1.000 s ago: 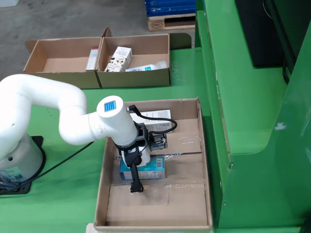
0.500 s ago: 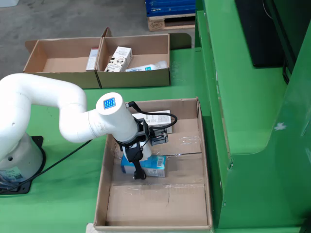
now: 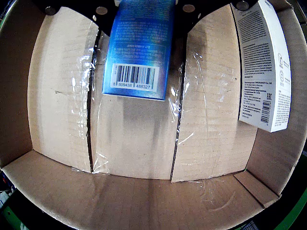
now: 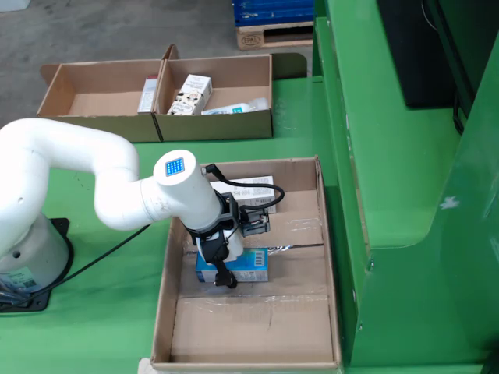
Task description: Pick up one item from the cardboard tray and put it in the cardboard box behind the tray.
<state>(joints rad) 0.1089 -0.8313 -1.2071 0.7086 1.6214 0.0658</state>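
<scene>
In the wrist view a blue box with a barcode (image 3: 139,48) hangs from my gripper (image 3: 142,12), whose black jaws show on both sides of its top. It casts a shadow on the taped floor of the cardboard tray (image 3: 57,96), so it is slightly above the floor. In the fixed view my gripper (image 4: 226,248) reaches down into the large cardboard tray (image 4: 323,257) with the blue box (image 4: 248,267) under it, left of centre. The cardboard box (image 4: 117,128) lies farther back.
A white printed box (image 3: 264,67) leans on the right wall in the wrist view; it lies at the far end in the fixed view (image 4: 251,187). The cardboard box holds a white carton (image 4: 191,93), a tube (image 4: 234,107) and a small box (image 4: 148,92). A green structure (image 4: 390,156) stands at the right.
</scene>
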